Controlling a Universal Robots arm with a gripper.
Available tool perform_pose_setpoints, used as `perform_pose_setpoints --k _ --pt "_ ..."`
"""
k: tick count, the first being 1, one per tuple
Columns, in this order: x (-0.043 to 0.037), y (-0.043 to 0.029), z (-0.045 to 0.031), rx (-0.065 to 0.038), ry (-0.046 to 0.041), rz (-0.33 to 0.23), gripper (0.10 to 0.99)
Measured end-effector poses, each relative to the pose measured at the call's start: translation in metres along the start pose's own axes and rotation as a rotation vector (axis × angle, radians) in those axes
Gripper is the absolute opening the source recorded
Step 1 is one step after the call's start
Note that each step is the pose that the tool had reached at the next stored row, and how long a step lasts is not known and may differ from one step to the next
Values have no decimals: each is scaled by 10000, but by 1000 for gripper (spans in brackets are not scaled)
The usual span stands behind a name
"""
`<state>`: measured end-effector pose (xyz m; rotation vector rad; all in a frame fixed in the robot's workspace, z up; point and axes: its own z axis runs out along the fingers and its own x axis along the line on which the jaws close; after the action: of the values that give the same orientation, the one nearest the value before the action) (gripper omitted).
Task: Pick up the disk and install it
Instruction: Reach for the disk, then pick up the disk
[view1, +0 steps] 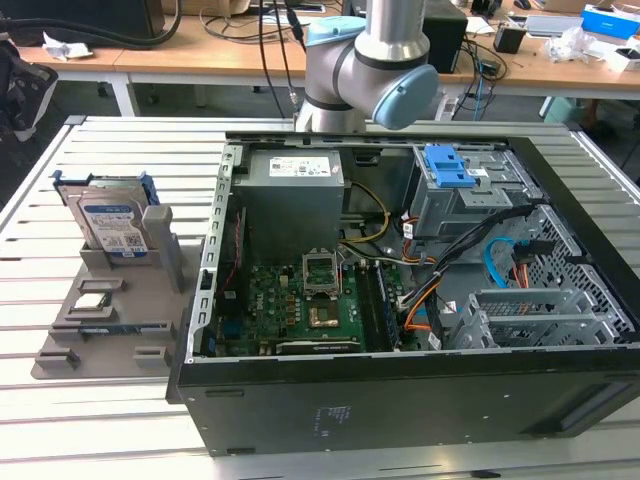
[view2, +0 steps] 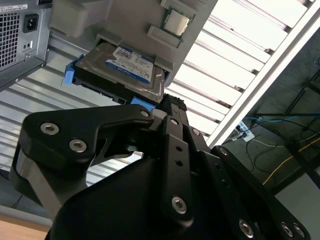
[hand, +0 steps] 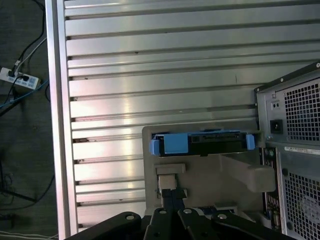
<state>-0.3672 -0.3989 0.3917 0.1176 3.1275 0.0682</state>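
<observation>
The jaws are pressed together, empty. Ahead of them and apart, the disk (hand: 210, 145) stands on edge in its grey holder (hand: 215, 175) on the slatted worktop (hand: 150, 75).

A black metal computer case (view1: 400, 400) lies open on its side on the ribbed silver worktop (view1: 120, 150), showing a green motherboard (view1: 300, 300), a grey boxy power supply (view1: 293, 195) and a grey metal drive cage (view1: 470, 205) topped by a blue plastic latch (view1: 447, 167). Just beside it, toward the exterior view's left, a grey plastic holder (view1: 165, 250) carries a small flat square chip (view1: 92, 300).
</observation>
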Motion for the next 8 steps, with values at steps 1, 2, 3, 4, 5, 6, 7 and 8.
perform_pose_setpoints --k 1,2,3,4,5,6,7,8 --pt "0 0 0 0 0 0 106" --pt "0 0 0 0 0 0 106" --pt "0 0 0 0 0 1 106" --pt "0 0 0 0 0 0 106" --pt "-1 0 0 0 0 0 106" --pt "-1 0 0 0 0 0 106" --pt "-1 0 0 0 0 0 106" --pt "-1 0 0 0 0 0 106"
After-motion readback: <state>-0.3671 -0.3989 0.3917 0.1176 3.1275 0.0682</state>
